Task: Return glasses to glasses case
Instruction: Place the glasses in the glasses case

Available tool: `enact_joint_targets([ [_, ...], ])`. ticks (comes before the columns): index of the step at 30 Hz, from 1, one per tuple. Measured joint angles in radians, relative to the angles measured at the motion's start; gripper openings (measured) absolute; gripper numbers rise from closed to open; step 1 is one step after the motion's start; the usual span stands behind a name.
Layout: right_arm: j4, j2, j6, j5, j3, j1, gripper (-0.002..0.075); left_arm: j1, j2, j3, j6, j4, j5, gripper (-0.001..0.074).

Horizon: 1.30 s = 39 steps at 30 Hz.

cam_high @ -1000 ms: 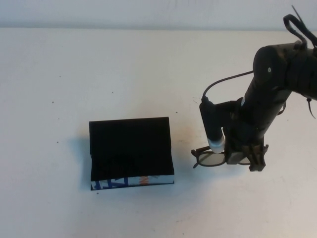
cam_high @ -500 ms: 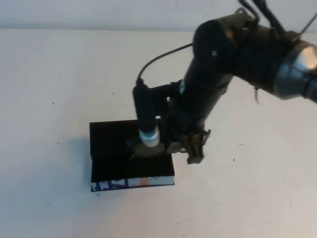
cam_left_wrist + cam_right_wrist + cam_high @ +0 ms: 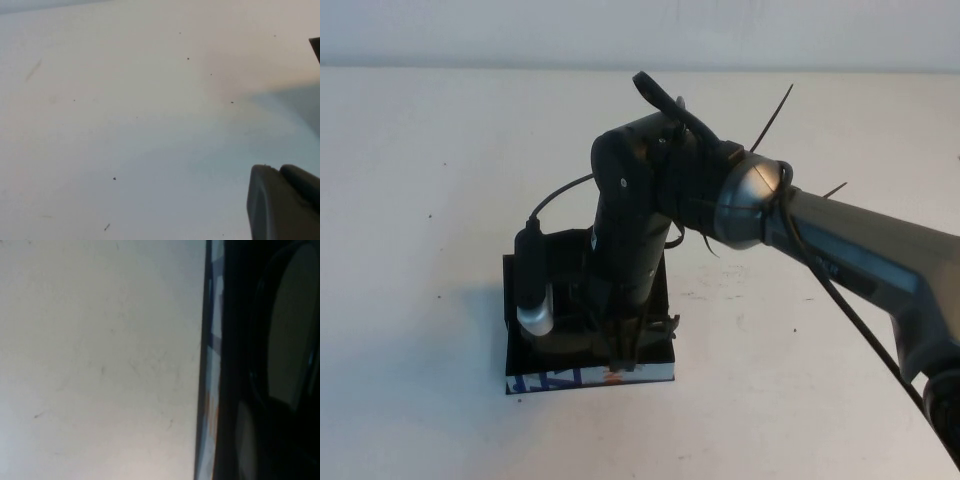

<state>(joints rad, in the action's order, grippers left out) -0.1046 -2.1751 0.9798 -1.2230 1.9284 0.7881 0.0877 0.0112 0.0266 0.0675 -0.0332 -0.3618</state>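
Observation:
The glasses case (image 3: 555,377) lies open on the table at the front left of centre, its black lining up and its white side with blue and orange print facing me. My right gripper (image 3: 625,352) reaches over it and is shut on the black-framed glasses (image 3: 566,341), which hang low inside the case's opening. In the right wrist view one lens (image 3: 295,325) shows just beyond the case's printed side (image 3: 212,365). My left gripper (image 3: 282,205) shows only as a dark finger part over bare table, and it is out of the high view.
The right arm (image 3: 840,250) stretches diagonally from the front right across the table to the case and hides most of the case's back. A white table (image 3: 430,150) surrounds the case.
My right gripper has carried the glasses leftward, from the table right of the case to over the case, and now holds them low in its opening.

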Motion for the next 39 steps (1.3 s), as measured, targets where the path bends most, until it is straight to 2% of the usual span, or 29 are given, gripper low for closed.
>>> enact_joint_targets([
  [8,-0.002,-0.002,0.055,0.0,0.006,0.002,0.0068,0.0,0.0,0.0,0.0,0.0,0.0,-0.0001],
  [39,-0.032,-0.035,0.06,-0.002,0.01,0.01,0.0068,0.0,0.0,0.0,0.0,0.0,0.0,-0.0001],
])
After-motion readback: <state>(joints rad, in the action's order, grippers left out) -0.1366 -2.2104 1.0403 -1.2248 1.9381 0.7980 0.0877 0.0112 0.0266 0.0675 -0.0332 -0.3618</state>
